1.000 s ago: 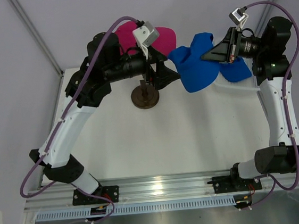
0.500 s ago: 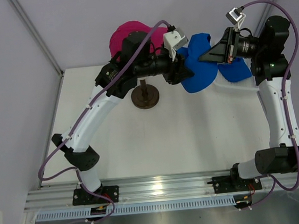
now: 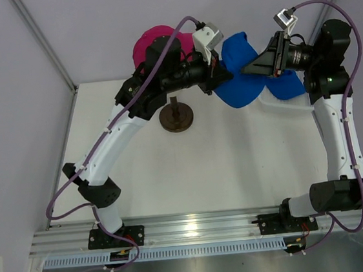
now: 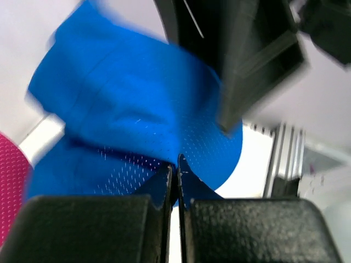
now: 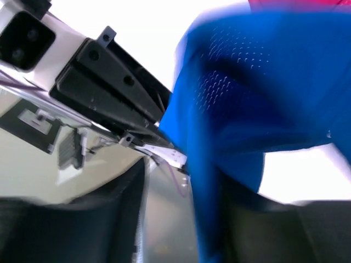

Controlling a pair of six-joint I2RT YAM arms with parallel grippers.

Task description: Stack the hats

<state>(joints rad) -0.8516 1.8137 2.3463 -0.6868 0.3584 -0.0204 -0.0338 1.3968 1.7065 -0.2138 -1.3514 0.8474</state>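
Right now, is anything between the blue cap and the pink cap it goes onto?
Only the left arm: seen from above, its wrist lies across the pink cap, between it and the blue cap. Nothing else visible.

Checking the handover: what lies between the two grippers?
In the top view, only the blue cap fills the gap between the left gripper and the right gripper. Both wrist views show its fabric up close.

The left arm (image 3: 124,119) hides most of the pink cap (image 3: 141,45); the blue cap (image 4: 120,104) is smeared in both wrist views.
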